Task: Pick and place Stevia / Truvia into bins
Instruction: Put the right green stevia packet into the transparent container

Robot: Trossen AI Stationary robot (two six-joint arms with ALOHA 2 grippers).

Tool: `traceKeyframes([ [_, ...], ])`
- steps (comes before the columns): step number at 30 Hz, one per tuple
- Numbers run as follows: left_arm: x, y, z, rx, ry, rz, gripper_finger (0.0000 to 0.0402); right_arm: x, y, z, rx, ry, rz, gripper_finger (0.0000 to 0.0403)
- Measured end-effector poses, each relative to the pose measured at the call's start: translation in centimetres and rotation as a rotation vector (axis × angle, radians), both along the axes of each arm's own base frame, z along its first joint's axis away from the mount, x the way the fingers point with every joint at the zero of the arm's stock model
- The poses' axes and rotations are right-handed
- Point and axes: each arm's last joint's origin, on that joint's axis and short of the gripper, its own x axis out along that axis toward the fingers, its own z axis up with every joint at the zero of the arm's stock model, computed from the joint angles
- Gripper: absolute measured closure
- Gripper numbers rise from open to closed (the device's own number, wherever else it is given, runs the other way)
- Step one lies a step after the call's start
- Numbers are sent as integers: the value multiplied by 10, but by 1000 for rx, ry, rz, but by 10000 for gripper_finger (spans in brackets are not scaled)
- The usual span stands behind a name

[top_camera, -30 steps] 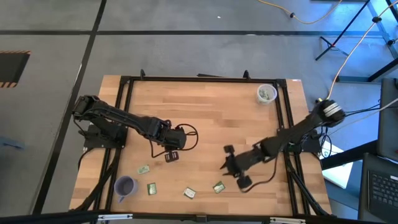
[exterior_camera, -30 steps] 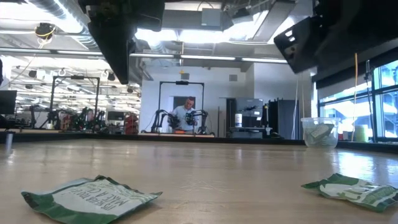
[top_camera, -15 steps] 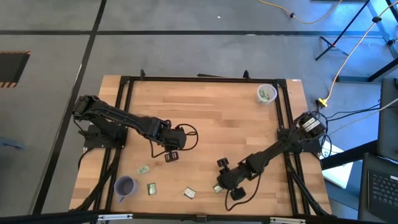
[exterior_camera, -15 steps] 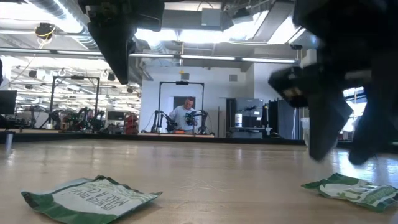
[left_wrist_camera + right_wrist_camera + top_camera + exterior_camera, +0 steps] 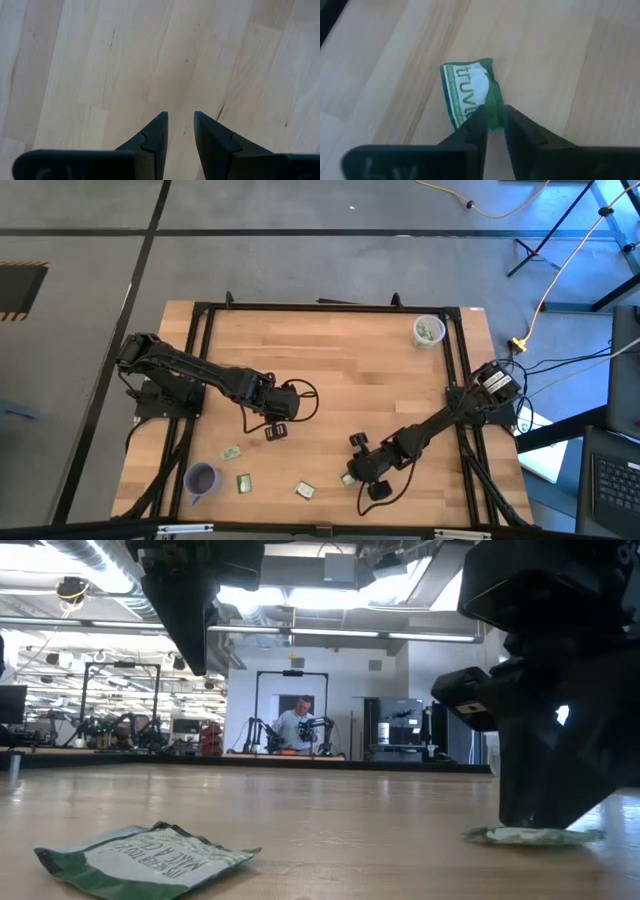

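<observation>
Several green-and-white Truvia sachets lie flat on the wooden table near its front edge: one [image 5: 231, 452], another [image 5: 243, 482], a third [image 5: 305, 491]. The sachet at work [image 5: 467, 95] lies under my right gripper [image 5: 352, 477], whose fingers are still closing on it. The purple cup [image 5: 201, 478] stands at the near left. The translucent cup [image 5: 428, 330], with sachets inside, stands at the far right. My left gripper [image 5: 278, 431] hangs open above bare wood left of centre, holding nothing. My right gripper's two fingers are at the sachet's green long edge [image 5: 495, 102], near one corner, not yet pinching it. The fingers come slanting down from the table's right side. The sachet [image 5: 530, 835] lies flat on the table under the fingertips.
A black frame [image 5: 200, 360] runs along the table's sides and back. Another sachet [image 5: 145, 858] lies close in the low view. Bare wood spreads across the table's middle and far half. A person sits far off in the room behind.
My right gripper has come down and toward the table's near left onto the sachet, tipped steeper, and its fingers are drawing together on it. The sachet, crumpled before, has been pressed flat and has slid a little. My left arm has kept still.
</observation>
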Motion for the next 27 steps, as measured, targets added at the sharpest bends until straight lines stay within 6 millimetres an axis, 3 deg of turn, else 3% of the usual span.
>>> traceKeyframes([
  [8, 0, 0, 0, 0, 0, 0, 313, 0, 0, 0, -5, 2, -1, 390],
  [12, 0, 0, 0, 0, 1, 0, 313, -5, -2, 8, 8, 15, 8, 399],
  [19, -1, -3, 0, -1, 3, -13, 313, -22, -21, 75, -10, -104, -72, 401],
  [27, -4, -14, -1, -3, 9, -48, 313, -75, -95, 157, -230, -293, -580, 402],
])
